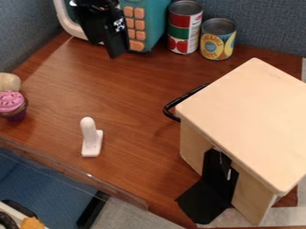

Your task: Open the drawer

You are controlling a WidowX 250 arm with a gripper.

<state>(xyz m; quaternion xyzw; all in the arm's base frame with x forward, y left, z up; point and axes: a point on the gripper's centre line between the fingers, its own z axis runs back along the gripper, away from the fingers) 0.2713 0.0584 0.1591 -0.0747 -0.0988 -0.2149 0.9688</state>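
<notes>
In the camera view, the black gripper (112, 38) hangs at the top left, in front of a teal toy microwave and well away from the drawer box. A light wooden drawer box (248, 118) stands at the right. Its black curved handle (174, 106) sticks out from the left side, with a gap of table between it and the gripper. The drawer front below the handle is mostly hidden under the box's top, so how far the drawer stands out cannot be told.
The teal microwave (145, 22) and two cans (185, 27), (217, 39) line the back. A white upright piece (90, 137) stands left of the box. A toy cupcake (12, 105) is at the left edge. Black material (209, 197) lies against the box's near side.
</notes>
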